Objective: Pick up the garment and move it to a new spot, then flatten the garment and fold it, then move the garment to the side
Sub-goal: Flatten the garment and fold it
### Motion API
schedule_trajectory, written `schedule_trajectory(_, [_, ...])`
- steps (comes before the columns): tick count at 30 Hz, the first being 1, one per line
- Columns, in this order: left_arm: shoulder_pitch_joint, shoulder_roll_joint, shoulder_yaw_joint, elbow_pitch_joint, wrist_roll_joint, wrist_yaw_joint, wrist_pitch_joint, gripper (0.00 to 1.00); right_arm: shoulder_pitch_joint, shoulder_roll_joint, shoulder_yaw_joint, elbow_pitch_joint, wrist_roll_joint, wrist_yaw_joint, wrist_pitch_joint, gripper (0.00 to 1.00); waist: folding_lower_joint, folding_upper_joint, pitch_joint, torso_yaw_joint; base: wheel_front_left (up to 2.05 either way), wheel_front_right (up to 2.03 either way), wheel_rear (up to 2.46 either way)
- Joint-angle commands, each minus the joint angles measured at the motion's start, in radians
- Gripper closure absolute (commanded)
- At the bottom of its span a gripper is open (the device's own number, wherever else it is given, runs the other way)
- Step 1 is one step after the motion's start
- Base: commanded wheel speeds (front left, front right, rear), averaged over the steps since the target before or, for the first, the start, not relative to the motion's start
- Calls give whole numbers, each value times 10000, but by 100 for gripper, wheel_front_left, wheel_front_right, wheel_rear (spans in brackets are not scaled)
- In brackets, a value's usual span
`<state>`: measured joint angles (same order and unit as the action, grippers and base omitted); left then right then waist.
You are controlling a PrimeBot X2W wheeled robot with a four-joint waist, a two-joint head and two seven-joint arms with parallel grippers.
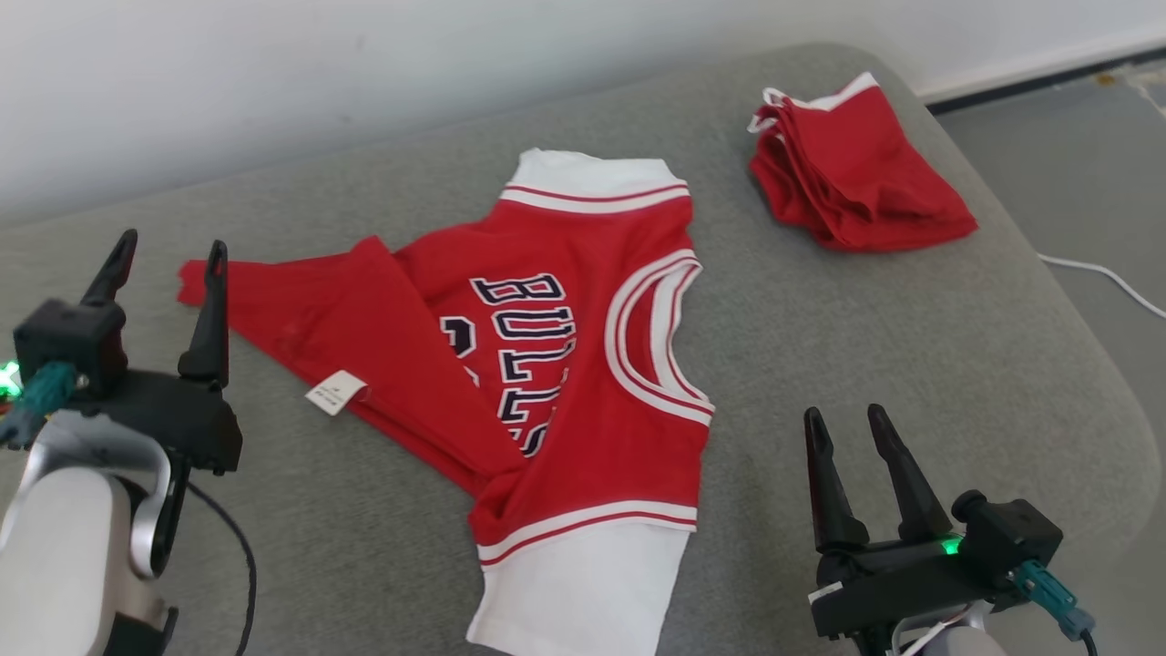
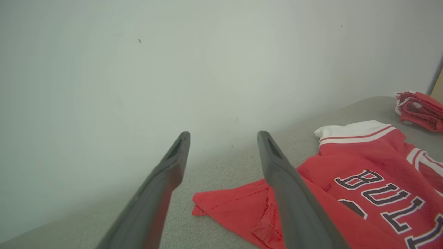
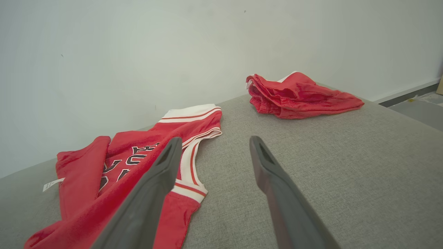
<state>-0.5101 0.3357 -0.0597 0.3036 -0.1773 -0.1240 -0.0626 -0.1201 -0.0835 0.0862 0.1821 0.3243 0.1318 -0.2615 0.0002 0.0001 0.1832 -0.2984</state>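
The red jersey (image 1: 583, 364) lies partly folded on the grey cushion (image 1: 364, 547) between the two claws, its loose red corner just ahead of the left gripper (image 1: 172, 243) and its white-trimmed armhole just left of the right gripper (image 1: 846, 415). Both claws stand wide apart and hold nothing. A folded red garment (image 1: 856, 173) lies well beyond the right gripper.
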Motion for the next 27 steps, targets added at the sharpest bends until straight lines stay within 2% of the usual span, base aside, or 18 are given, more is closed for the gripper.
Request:
schedule_trajectory(1, [-183,38,-57,166,-157,-32,180,0,-120,96,46,31,66,-28,-45,0,-2,-1,528,-548,0,0,0])
schedule_trajectory(7, [-845,423,-843,1223,-879,-53,1274,0,-334,221,180,146,215,-28,-45,0,-2,-1,803,-846,0,0,0])
schedule_trajectory(9, [-962,705,-1219,1536,-1075,-55,1567,0,-417,249,233,164,219,-28,-45,0,-2,-1,865,-918,0,0,0])
schedule_trajectory(15, [-1174,1140,-1892,2322,-1825,-59,1877,0,-578,280,298,219,263,-28,-45,0,-2,-1,973,-1078,0,0,0])
schedule_trajectory(22, [-1296,1257,-2228,2899,-2306,-61,2015,2,-531,300,236,221,254,-28,-45,0,-2,-1,985,-1097,0,0,0])
schedule_trajectory(23, [-1320,1269,-2285,2953,-2343,-61,2040,76,-546,297,229,212,257,-28,-45,0,-2,-1,991,-1096,0,0,0])
schedule_trajectory(24, [-1339,1268,-2341,2969,-2338,-61,1981,100,-568,299,222,194,250,-28,-45,0,-2,-1,990,-1090,0,0,0])
schedule_trajectory(27, [-1473,1188,-2425,2995,-2500,-61,1733,100,-539,271,99,153,218,-28,-45,0,-2,-1,937,-976,0,0,0])
